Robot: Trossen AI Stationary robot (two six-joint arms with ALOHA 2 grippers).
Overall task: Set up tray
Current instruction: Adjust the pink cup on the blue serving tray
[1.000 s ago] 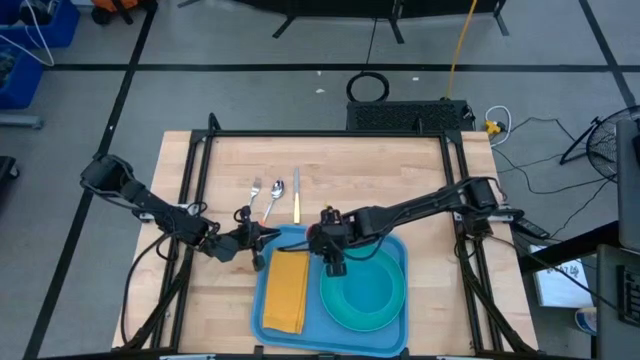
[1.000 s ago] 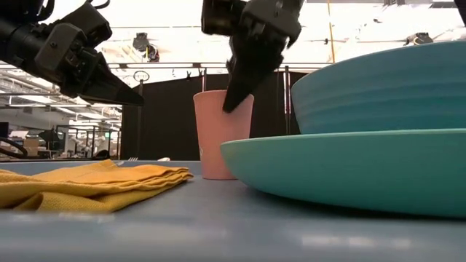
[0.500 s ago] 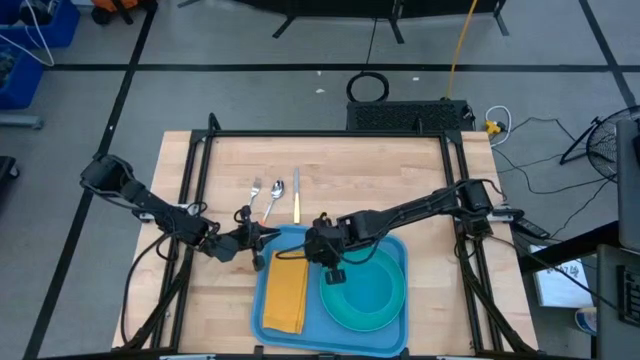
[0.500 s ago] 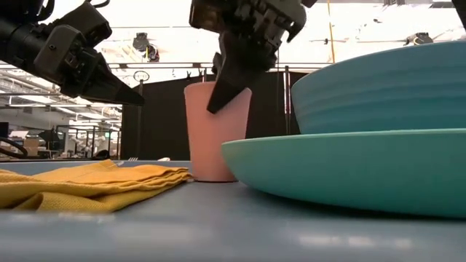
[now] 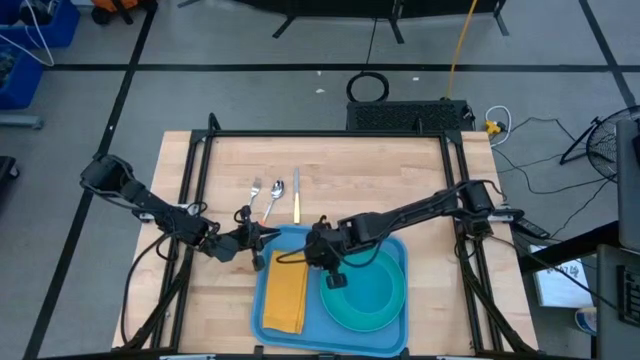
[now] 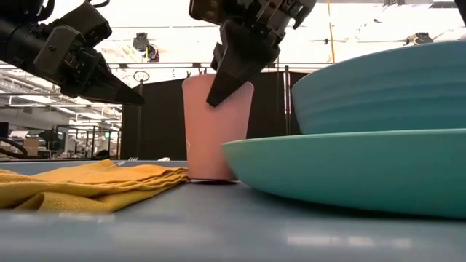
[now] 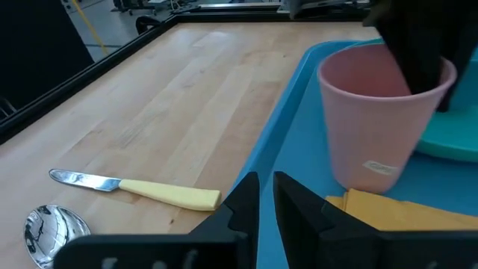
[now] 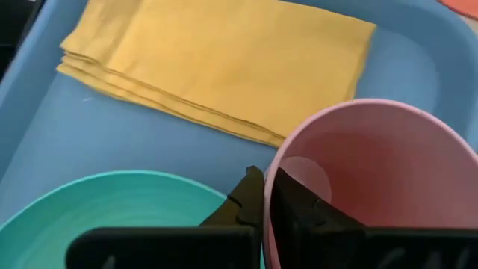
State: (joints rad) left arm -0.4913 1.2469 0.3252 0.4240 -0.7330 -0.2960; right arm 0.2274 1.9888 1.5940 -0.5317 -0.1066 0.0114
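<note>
Blue tray (image 5: 265,318): one pink cup (image 6: 209,127), one napkin (image 5: 287,292), one plate (image 5: 385,312) with a bowl on it.

We see even, bright overhead light on the table (image 5: 330,170) from above, with soft shadows. At table height the room's ceiling lamps blow out white (arms go to silhouettes), and the near plate (image 6: 349,171) blurs.
</note>
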